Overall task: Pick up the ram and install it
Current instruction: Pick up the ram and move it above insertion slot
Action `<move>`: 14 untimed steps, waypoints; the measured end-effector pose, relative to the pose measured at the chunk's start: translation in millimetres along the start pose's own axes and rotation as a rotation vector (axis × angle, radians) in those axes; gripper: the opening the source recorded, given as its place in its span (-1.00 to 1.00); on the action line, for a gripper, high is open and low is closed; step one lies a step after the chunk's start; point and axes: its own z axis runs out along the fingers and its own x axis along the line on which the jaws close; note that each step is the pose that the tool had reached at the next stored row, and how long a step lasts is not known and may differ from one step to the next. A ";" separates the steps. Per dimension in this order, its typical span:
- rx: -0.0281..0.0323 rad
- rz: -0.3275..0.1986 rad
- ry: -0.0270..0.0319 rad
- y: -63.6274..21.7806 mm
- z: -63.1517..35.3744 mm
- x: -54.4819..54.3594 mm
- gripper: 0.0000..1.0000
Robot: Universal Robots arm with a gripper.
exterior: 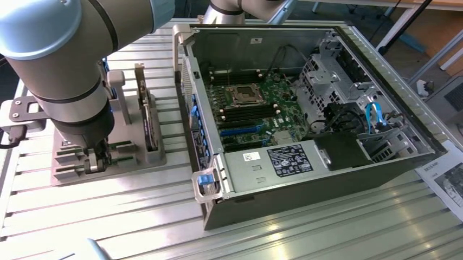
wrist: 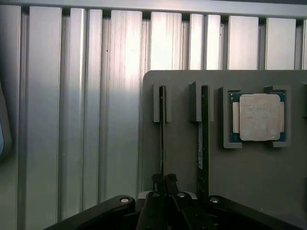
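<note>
So the end effector (wrist: 163, 180) is down on the grey plastic holder tray (wrist: 240, 175), and its two black fingers (wrist: 156, 181) are pinched together on the middle of the thin green ram stick (wrist: 162, 136). The stick stands on edge in its slot and runs straight away from the fingers to a small grey bracket at each end. A second, identical ram stick (wrist: 203, 139) sits in the next slot, just beside the end effector, untouched. Further out past that one is the square silver processor chip (wrist: 259, 117) in its own pocket. The tray rests on the ribbed aluminium worktop (wrist: 96, 120). In the exterior view, the open black computer case (exterior: 376, 168) is well apart from the end effector (exterior: 96, 160).
</note>
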 end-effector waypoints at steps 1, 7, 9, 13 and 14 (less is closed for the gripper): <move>0.0001 0.000 0.0000 0.0 -0.1 0.0 -0.76; 0.0000 0.000 0.0000 0.1 -4.6 -0.2 -0.76; 0.0000 0.000 0.0000 0.1 -6.8 -0.2 -0.76; -0.0001 0.001 0.0000 -0.2 -11.5 -0.4 -0.76; 0.0000 0.001 0.0000 -0.3 -12.9 -0.4 -0.76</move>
